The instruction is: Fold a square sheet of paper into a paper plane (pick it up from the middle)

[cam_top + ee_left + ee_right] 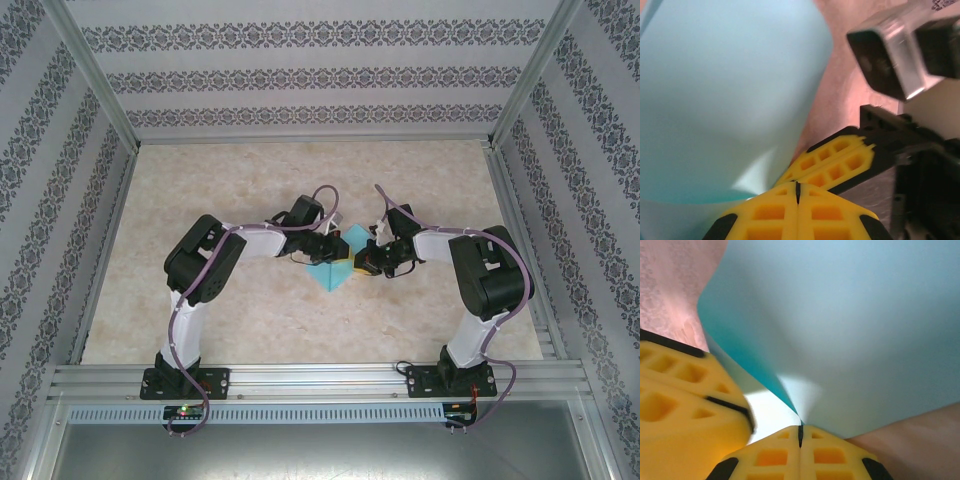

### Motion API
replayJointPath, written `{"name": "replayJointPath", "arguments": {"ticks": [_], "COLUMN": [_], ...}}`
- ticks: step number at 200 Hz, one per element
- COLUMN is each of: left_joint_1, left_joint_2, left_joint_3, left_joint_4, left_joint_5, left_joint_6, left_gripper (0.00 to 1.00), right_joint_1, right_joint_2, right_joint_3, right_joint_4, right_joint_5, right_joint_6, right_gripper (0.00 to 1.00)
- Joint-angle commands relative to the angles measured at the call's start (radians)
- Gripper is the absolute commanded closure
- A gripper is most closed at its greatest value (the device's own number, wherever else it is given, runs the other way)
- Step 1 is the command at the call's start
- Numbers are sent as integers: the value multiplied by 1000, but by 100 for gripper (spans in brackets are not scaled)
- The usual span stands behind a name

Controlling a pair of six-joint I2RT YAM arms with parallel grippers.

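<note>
1. Two claws meet over the square sheet of paper [332, 270] at mid-table. From overhead their tips are too small and crowded to tell apart. The sheet shows there as a turquoise wedge between the wrists, its middle covered by them.
2. Whether the sheet rests on the table [250, 180] or hangs just above it cannot be told. Both wrist views cut off its edges and blur its surface.
3. On the left gripper [797, 192] the yellow pads are pressed together to a thin dark seam. The sheet's lower edge runs in at the tips and is nipped there, though the exact contact is hidden behind the pads.
4. On the right gripper [800, 435] the pads are likewise pressed together. A crease in the curved sheet converges right at the seam, so this claw pinches the paper too.
5. The claws sit just beside each other: the left one's fingers [680, 405] crowd the lower left of the right wrist view. A blurred camera housing [890, 55] on the right wrist looms in the left wrist view.
6. Patterned walls [300, 75] enclose the beige marbled table, and an aluminium rail [320, 380] at the near edge carries both bases.
7. Both arms rise from their bases with elbows pushed outward and forearms angled in toward the centre, roughly mirroring each other.
</note>
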Motion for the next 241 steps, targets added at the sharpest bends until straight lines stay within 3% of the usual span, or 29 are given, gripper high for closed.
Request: {"name": "replayJointPath", "arguments": {"ticks": [1, 111, 241], "left_joint_1": [26, 55, 58], "left_joint_2": [-30, 177, 264], "left_joint_3": [79, 462, 538], "left_joint_4": [-151, -639, -777], "left_joint_5": [-28, -77, -127], "left_joint_6": [111, 432, 517], "left_gripper": [100, 100, 100], "right_joint_1": [16, 22, 23], "right_joint_2": [14, 0, -38], "right_joint_3": [20, 26, 56], "right_joint_4": [-36, -52, -126], "right_joint_5": [16, 26, 91], "right_joint_6": [-39, -53, -89], "right_gripper": [100, 100, 100]}}
